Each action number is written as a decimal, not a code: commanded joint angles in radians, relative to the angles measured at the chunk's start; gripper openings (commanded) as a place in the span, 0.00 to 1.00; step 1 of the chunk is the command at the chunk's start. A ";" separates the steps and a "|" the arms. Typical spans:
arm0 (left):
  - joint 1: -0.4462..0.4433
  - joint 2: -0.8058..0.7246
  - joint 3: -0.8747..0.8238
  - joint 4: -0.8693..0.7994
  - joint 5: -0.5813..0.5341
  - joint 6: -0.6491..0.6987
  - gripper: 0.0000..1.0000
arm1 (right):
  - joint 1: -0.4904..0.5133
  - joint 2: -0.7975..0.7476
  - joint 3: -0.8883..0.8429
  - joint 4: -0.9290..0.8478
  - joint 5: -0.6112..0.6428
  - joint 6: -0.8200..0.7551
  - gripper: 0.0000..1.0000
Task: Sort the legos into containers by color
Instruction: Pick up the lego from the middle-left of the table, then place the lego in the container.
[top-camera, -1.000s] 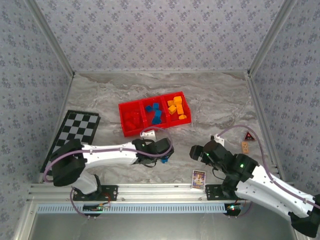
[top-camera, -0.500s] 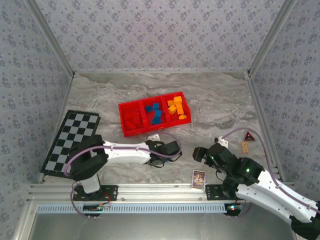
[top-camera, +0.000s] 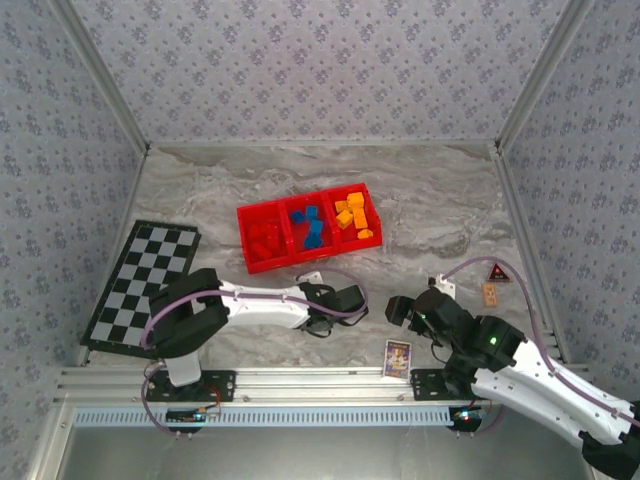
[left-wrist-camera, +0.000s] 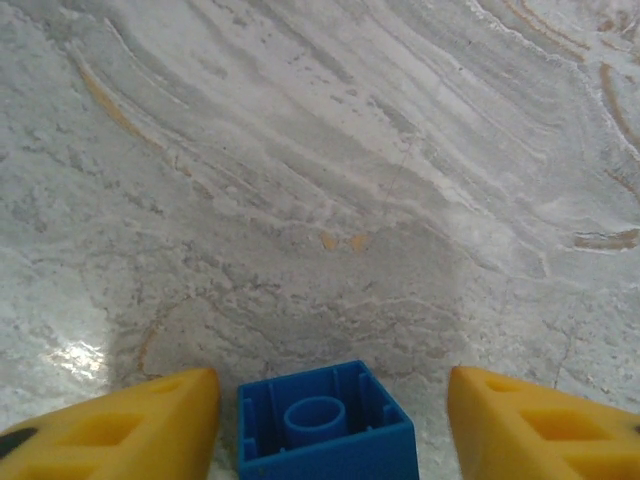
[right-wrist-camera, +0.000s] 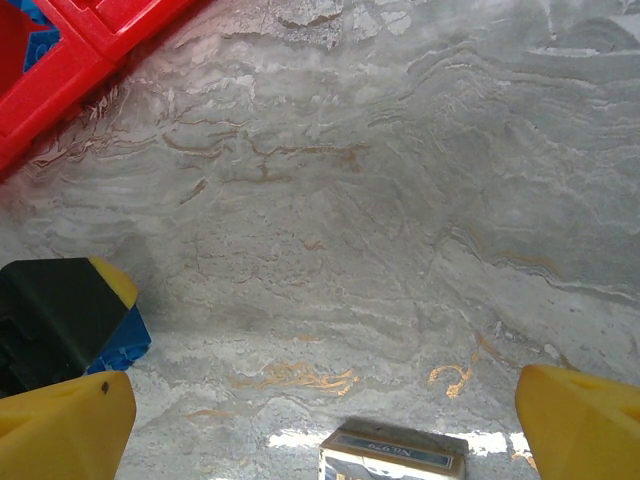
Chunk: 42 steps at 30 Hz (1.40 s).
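— Biggest first?
— Grey-veined marble table (top-camera: 420, 190) under everything. Then two white arms: the left arm (top-camera: 260, 300) stretched low and rightward across the near part, the right arm (top-camera: 535, 375) bent in from the near right corner.
— Next down?
— A checkered board (top-camera: 150, 270), flat at the near left. Then the red tray (top-camera: 245, 238), far of centre and slightly turned, with three compartments in a row.
— Filled with?
— The red legos (top-camera: 265, 243) in the left one, the blue legos (top-camera: 310, 230) in the middle, the orange-yellow legos (top-camera: 353, 218) in the right.
— And the claws?
— Near of the tray, the left gripper (top-camera: 352, 300), low over the marble. Partly open, clamped on nothing: seen from its wrist, yellow fingers (left-wrist-camera: 130, 430) either side of a loose blue brick (left-wrist-camera: 325, 425), with a sliver of table on each side. No contact, as far as can be told.
— The other?
— Just right of it, the right gripper (top-camera: 397, 308). Spread wide, holding nothing. Bare marble between its fingertips (right-wrist-camera: 580, 420), plus the far edge of a picture card (right-wrist-camera: 395, 452) at the near side.
— Smallest thing?
— That blue brick again. On the table, outside the tray, hollow face with its round tube toward the left wrist camera. From the right wrist, half hidden behind the left gripper's black-and-yellow finger, near of the tray's corner.
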 joint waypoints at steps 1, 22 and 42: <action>-0.011 0.049 0.013 0.064 0.050 -0.033 0.52 | -0.001 -0.007 -0.005 -0.028 0.010 0.016 1.00; 0.023 -0.135 0.055 0.015 -0.160 0.273 0.21 | -0.008 -0.023 -0.012 -0.041 0.014 0.016 1.00; 0.481 0.010 0.375 -0.094 0.034 0.857 0.14 | -0.013 -0.050 0.006 -0.097 0.020 0.011 1.00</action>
